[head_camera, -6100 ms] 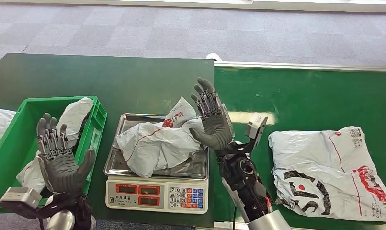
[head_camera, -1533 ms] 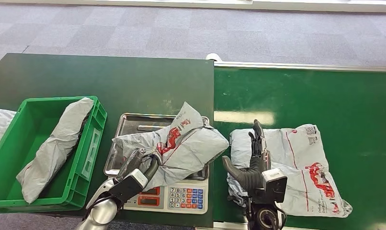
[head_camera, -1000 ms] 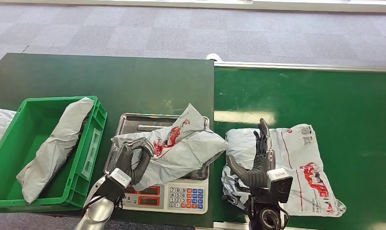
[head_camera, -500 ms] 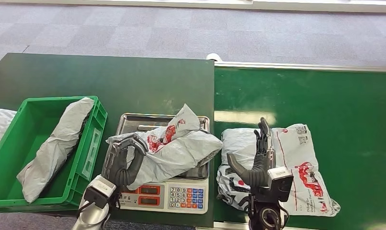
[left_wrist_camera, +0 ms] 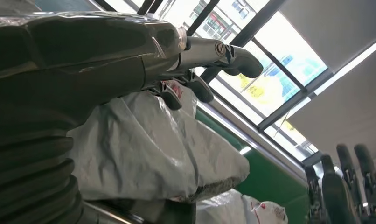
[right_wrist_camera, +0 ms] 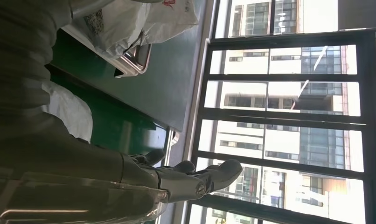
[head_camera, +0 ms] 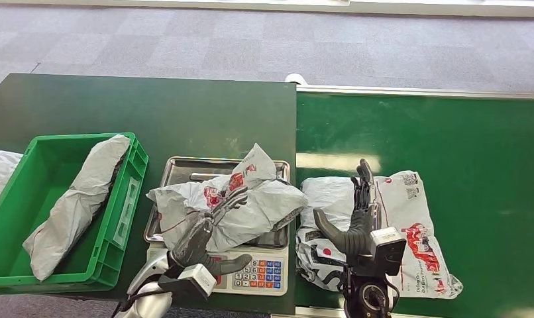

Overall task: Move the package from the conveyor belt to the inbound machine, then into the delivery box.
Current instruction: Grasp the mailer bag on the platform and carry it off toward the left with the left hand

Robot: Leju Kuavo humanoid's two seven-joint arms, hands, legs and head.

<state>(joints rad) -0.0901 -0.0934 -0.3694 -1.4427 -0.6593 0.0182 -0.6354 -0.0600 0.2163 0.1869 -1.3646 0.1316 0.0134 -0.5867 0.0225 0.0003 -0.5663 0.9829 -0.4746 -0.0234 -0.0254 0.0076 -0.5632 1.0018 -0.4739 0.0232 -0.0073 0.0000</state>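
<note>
A crumpled grey package (head_camera: 234, 205) with red print lies on the steel tray (head_camera: 185, 168) of the weighing scale (head_camera: 248, 270), which stands on the dark green worktop (head_camera: 152, 109). The left robot hand (head_camera: 205, 235) is at the near edge of this package, in front of the scale's display; its fingers (head_camera: 228, 202) are spread and rest against the near side of the bag, and its thumb (head_camera: 234, 264) points to the right over the keypad. It grasps nothing, so it is released. In the left wrist view the same fingers (left_wrist_camera: 195, 88) are extended over the top of the package (left_wrist_camera: 149, 149) and are not closed on it.

To the right of the scale, a second package (head_camera: 410, 225), grey with red and black print, lies flat on the green conveyor belt (head_camera: 450, 132). The right robot hand (head_camera: 357, 212) stands upright over the left part of this package, fingers straight and pointing far, thumb out to the left; it is also released and holds nothing. Whether it touches the bag I cannot tell.

At the left, a green delivery box (head_camera: 19, 199) sits on the worktop and contains one long grey parcel (head_camera: 75, 202) that leans along its right wall
</note>
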